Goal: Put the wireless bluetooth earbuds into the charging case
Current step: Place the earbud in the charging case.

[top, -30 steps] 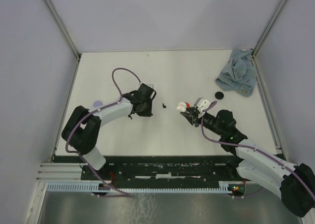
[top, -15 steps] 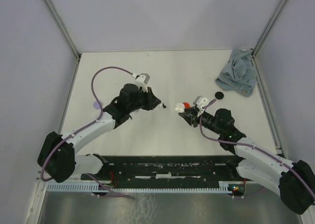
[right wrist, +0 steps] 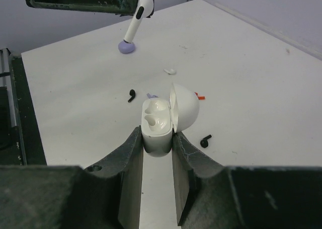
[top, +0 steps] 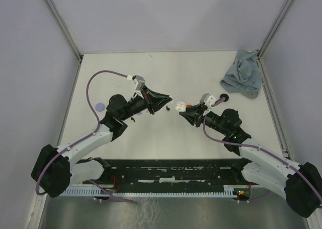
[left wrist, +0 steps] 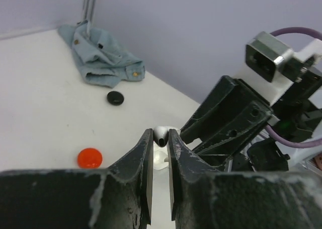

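My right gripper (right wrist: 157, 133) is shut on the white charging case (right wrist: 157, 124), held above the table with its lid hinged open and both sockets empty. My left gripper (left wrist: 160, 134) is shut on a white earbud (left wrist: 161, 137) pinched at its fingertips. In the right wrist view that earbud (right wrist: 139, 13) hangs stem down, up and to the left of the case. From above, the left gripper (top: 170, 101) and the right gripper (top: 186, 111) nearly meet at mid-table, with the case (top: 179, 106) between them. Two black earbuds (right wrist: 131, 94) (right wrist: 206, 140) and a white one (right wrist: 170, 71) lie on the table.
A crumpled blue cloth (top: 243, 78) lies at the back right, a black disc (top: 224, 97) just in front of it. A lilac disc (top: 100, 106) sits at the left, a red disc (left wrist: 89, 158) under the grippers. Small red and lilac bits (right wrist: 200, 95) lie behind the case.
My left arm has risen from the table and swung right, bringing the white earbud up to the case. The right gripper has edged left with the case.
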Robot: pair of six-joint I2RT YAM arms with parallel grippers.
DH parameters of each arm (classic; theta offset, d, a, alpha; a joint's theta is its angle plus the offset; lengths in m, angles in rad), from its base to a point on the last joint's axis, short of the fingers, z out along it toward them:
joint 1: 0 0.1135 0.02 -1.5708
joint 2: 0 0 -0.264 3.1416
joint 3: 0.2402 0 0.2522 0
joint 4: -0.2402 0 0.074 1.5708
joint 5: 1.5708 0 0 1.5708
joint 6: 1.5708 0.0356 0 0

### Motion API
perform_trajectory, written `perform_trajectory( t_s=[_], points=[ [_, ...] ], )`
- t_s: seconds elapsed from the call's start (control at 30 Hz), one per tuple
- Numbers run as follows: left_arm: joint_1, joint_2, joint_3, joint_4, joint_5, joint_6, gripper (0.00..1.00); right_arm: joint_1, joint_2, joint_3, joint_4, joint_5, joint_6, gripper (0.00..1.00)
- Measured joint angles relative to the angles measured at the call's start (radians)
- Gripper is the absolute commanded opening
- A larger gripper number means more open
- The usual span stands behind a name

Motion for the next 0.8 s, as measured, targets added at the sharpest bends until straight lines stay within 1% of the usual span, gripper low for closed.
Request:
perform_trajectory(
  t_s=[0.17, 0.37, 0.6, 0.8],
  points=[
    [-0.008, 0.0, -0.036, 0.159, 0.067, 0.0, 0.08, 0.0, 0.002, 0.011, 0.046, -0.025, 0.037, 0.02],
    [-0.021, 0.003, -0.061, 0.251, 0.098, 0.0, 0.08, 0.0, 0.007, 0.022, 0.097, -0.06, 0.079, 0.02],
    [-0.039, 0.011, -0.061, 0.298, 0.097, 0.009, 0.08, 0.0, 0.021, 0.034, 0.152, -0.097, 0.124, 0.02],
    [-0.046, 0.034, -0.063, 0.3, 0.096, 0.034, 0.07, 0.0, 0.022, 0.036, 0.188, -0.119, 0.154, 0.02]
  ],
)
